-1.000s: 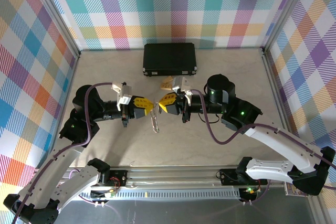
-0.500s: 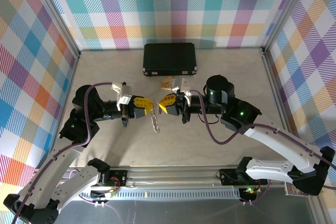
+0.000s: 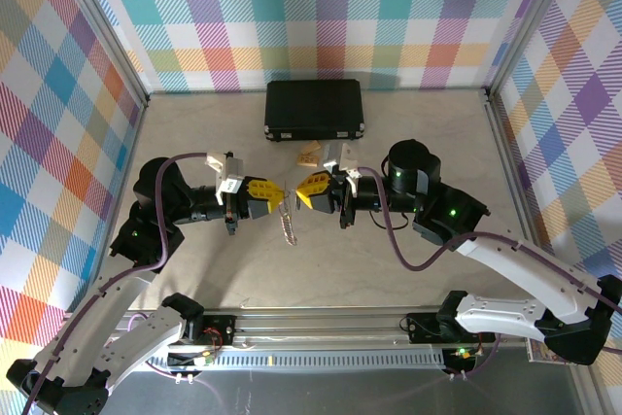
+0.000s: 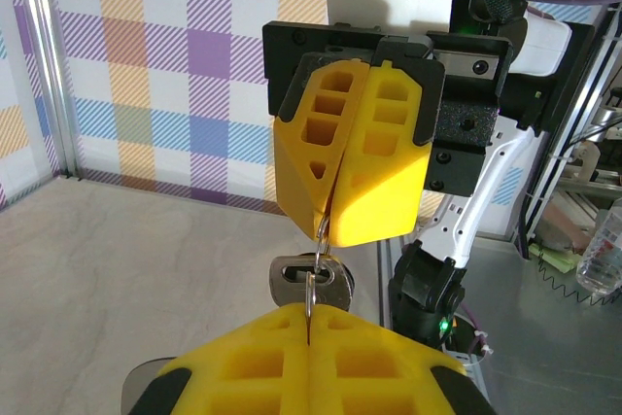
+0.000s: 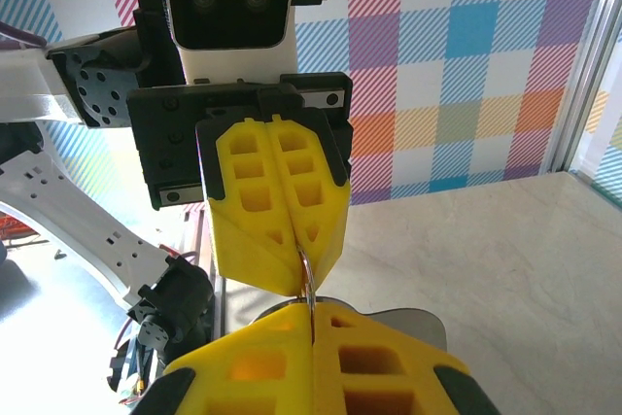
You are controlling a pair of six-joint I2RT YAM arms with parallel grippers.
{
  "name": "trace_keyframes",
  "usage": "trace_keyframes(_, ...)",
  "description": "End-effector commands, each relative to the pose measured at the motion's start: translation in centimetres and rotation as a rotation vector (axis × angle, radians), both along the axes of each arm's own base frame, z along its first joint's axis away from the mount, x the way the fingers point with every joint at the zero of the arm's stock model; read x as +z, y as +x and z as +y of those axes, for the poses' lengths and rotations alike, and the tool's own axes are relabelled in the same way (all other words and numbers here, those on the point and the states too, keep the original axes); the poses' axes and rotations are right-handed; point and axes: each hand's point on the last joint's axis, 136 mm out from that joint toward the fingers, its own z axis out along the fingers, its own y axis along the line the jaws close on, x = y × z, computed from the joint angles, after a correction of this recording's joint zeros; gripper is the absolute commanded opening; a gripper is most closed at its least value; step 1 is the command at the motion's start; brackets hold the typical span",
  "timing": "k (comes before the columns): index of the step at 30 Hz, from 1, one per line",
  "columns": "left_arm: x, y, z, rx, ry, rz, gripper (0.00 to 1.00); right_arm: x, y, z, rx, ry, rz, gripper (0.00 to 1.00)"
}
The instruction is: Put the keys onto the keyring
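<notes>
The keyring (image 4: 321, 236) is a thin silver wire loop stretched between my two grippers over the middle of the table. My left gripper (image 3: 281, 195) (image 4: 309, 314) is shut on one side of it. Facing it, my right gripper (image 3: 300, 193) (image 5: 313, 312) is shut on the other side, the yellow tips almost touching. One of the keys (image 4: 292, 284), silver with a slotted head, hangs on the loop below the tips. In the top view it dangles as a key (image 3: 288, 228) above the tabletop. The right wrist view has the keyring (image 5: 307, 277) running into its closed fingers.
A black rectangular case (image 3: 314, 110) lies at the back of the table. A small tan piece (image 3: 309, 155) sits just behind the grippers. Plaid walls enclose the table (image 3: 418, 133) on three sides, and the rail with both arm bases runs along the near edge.
The right arm's wrist has drifted slightly to the right. The key has swung a little beneath the tips. Both grippers stay shut on the ring.
</notes>
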Motion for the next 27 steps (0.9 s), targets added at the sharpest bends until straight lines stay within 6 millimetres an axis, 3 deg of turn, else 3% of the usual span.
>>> trace_keyframes(1,0.72,-0.6,-0.01,-0.016,-0.025,-0.036,0.0,0.32,-0.14,0.17,0.007,0.024,0.002,0.0)
trace_keyframes(27,0.7,-0.55,-0.08,-0.019,-0.028,-0.034,0.0,0.15,-0.27,0.77,0.037,0.031,0.019,0.0)
